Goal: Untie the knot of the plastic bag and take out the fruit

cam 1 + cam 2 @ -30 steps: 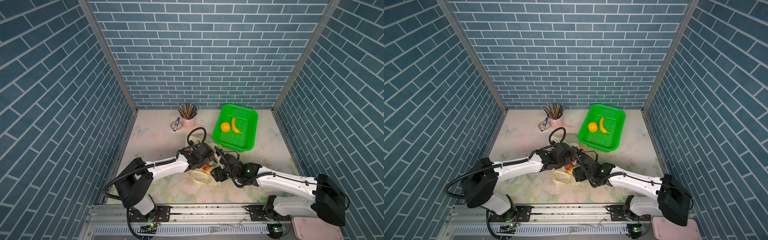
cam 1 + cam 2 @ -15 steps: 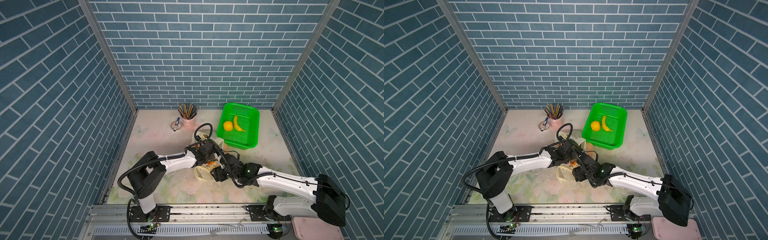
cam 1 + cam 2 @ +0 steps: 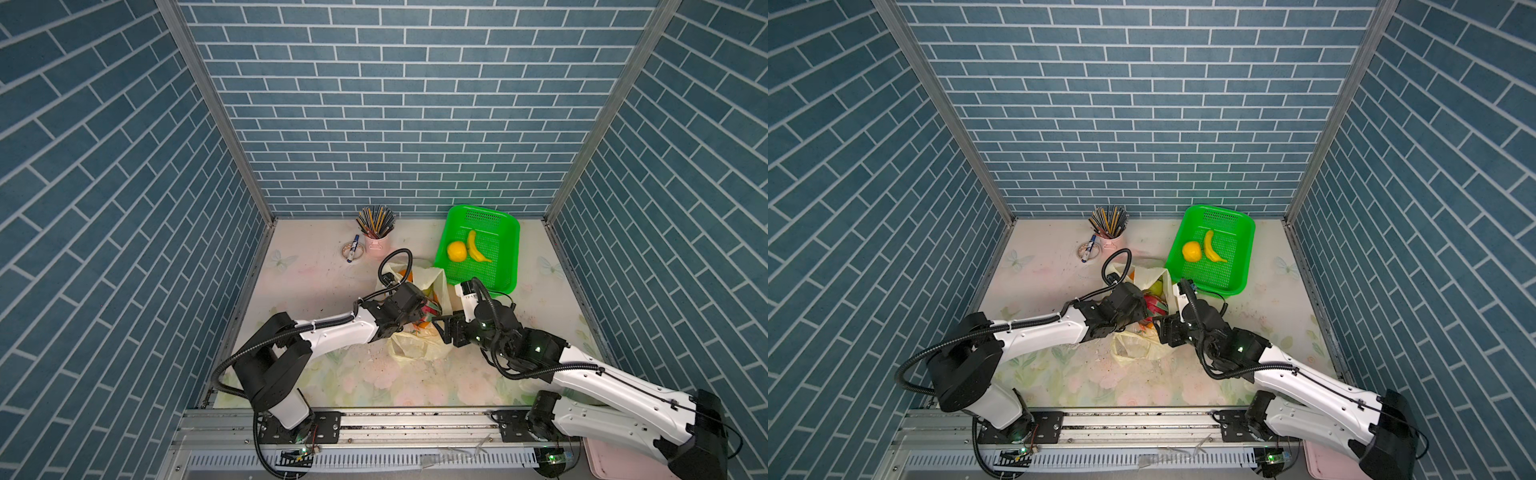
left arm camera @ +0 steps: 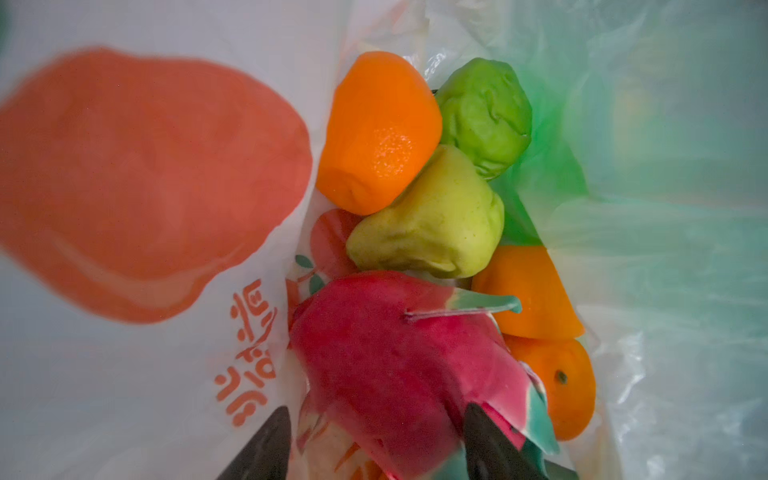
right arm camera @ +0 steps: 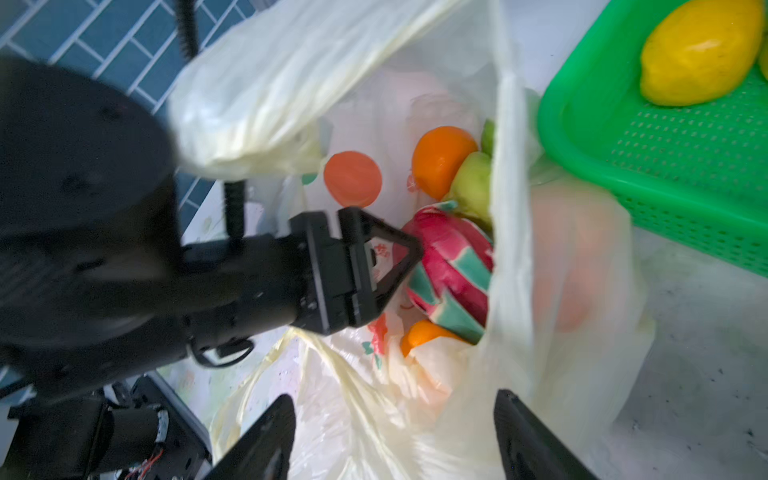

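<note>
Evidently the left arm lay stretched low toward the table's middle, the left gripper (image 4: 380, 436) sunk into the open mouth of the plastic bag (image 3: 415, 353), jaws wide astride the dragon fruit (image 4: 395, 357), one finger against its skin, the other just off it. Oranges (image 4: 382, 133) and green fruits (image 4: 486, 112) crowded beside it. Opposite, the right arm reached in, the right gripper (image 5: 395, 436) at the bag's near rim, jaws wide with loose film between them. The bag sat just beside the green basket (image 3: 482, 211), which held a yellow fruit (image 3: 456, 251) and a banana (image 3: 474, 248). Against a second earlier, more bag wall stood behind the left wrist; the right gripper had risen and turned
</note>
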`<state>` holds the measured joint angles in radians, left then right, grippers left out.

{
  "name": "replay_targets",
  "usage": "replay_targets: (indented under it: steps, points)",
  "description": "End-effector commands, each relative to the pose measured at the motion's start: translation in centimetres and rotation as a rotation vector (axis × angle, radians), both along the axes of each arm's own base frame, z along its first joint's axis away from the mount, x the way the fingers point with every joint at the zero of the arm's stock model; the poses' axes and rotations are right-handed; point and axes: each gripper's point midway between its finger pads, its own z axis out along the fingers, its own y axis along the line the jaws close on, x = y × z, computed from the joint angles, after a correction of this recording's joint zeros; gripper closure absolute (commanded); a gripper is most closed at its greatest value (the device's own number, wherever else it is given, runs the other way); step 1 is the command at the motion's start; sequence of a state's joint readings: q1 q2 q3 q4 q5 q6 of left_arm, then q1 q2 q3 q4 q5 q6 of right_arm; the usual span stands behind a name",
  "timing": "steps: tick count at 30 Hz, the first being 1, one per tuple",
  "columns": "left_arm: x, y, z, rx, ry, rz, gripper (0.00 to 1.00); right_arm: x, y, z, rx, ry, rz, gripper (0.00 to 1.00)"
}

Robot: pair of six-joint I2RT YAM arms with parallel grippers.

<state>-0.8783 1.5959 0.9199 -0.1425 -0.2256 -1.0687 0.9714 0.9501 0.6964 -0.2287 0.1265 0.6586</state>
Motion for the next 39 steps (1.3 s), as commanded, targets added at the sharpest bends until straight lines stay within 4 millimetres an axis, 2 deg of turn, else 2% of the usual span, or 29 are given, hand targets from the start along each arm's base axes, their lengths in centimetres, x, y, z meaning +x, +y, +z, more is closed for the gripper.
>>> replay_targets:
  steps: [1,3,6,8,12,16,21,25,28,30,33,39]
  points:
    - [-2.9,4.0,-3.6,0.175,0.117,-0.021,0.35,0.8,1.3,0.9,0.045,0.033,-0.004,0.25]
    - [-3.2,4.8,-3.3,0.173,0.112,-0.013,0.35,1.3,1.6,0.0,0.01,0.064,-0.022,0.25]
    - [-3.4,5.5,-2.2,0.156,0.082,-0.017,0.35,2.4,0.2,-1.9,-0.069,0.122,-0.148,0.24]
    - [-3.3,4.7,-0.7,0.114,0.04,-0.064,0.33,2.5,-0.1,-2.4,-0.088,0.13,-0.165,0.24]
    - [-2.8,2.6,2.8,0.012,-0.044,-0.082,0.12,2.4,-0.5,-2.5,-0.078,0.123,-0.167,0.24]
    - [-1.9,2.2,3.7,0.01,-0.019,-0.002,0.11,2.2,-1.2,-2.1,-0.057,0.108,-0.182,0.24]
    - [-0.2,1.6,3.5,0.095,0.031,0.086,0.11,1.9,-1.9,-2.0,-0.043,0.103,-0.194,0.24]
    - [0.7,0.0,2.6,0.111,0.062,0.065,0.11,1.9,-2.1,-1.9,-0.04,0.095,-0.2,0.24]
    - [1.3,0.2,1.7,0.196,0.071,0.061,0.11,1.8,-2.2,-1.9,-0.035,0.097,-0.2,0.24]
    - [1.8,1.2,0.8,0.296,0.079,0.07,0.11,1.7,-2.3,-2.0,-0.031,0.1,-0.2,0.24]
    - [1.8,1.5,-0.6,0.374,0.098,0.041,0.11,1.6,-2.4,-2.1,-0.023,0.1,-0.201,0.24]
    - [1.4,0.0,-2.9,0.345,0.119,-0.062,0.11,1.6,-2.4,-2.1,-0.028,0.094,-0.2,0.24]
